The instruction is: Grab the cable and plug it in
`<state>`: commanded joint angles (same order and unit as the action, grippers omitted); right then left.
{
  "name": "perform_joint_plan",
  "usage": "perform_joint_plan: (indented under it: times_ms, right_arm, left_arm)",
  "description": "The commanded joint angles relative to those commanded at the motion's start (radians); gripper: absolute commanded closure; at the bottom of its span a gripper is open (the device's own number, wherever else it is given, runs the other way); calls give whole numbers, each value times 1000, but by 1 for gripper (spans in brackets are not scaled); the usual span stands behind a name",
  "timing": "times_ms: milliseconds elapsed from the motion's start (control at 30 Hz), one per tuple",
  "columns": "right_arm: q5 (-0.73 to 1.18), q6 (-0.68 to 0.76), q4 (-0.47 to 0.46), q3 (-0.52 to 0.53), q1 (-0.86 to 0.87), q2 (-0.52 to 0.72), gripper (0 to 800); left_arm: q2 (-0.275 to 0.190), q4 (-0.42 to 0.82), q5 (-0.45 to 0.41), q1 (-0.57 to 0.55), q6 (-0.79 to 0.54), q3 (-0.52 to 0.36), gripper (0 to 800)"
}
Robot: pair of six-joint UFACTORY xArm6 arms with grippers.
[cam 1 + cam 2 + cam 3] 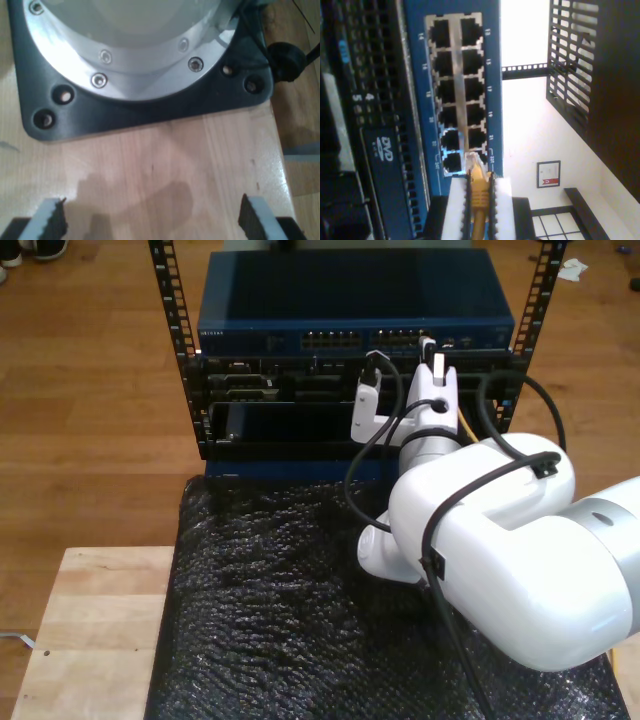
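Wooden floor surrounds a rack (190,350) in the exterior view, with a blue switch (355,337) mounted at its top and darker units below. In front of it lies black bubble wrap (270,610), and a pale wooden table (90,630) shows at that view's lower left. A white arm (500,540) reaches from the exterior view's right toward the switch front.

My second gripper (478,200) is clamped on the cable (479,195), its white pads pressing the yellow boot from both sides. The clear plug (472,161) sticks out past the pads, its tip just at the edge of the port block (456,95), near the last pair of ports; whether it has entered one I cannot tell. Beside the switch, open room runs toward a white wall.

My first gripper (150,215) hangs with jaws wide apart over bare wood, nothing between them. A dark base plate (150,110) with a metal flange (145,65) lies just beyond, and the table's edge (280,150) runs close to one finger.
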<state>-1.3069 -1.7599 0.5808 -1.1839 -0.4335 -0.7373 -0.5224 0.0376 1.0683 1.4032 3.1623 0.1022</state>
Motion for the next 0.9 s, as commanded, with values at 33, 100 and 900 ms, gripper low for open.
perform_joint_plan:
  times_ms: [33,100,900]
  right_arm:
    - [0,-2,0,0,0,0,800]
    - [0,-2,0,0,0,0,800]
    - [0,-3,-2,-11,3,-3,800]
  left_arm:
    - [0,0,0,0,0,0,0]
    - [0,0,0,0,0,0,0]
    - [0,0,0,0,0,0,0]
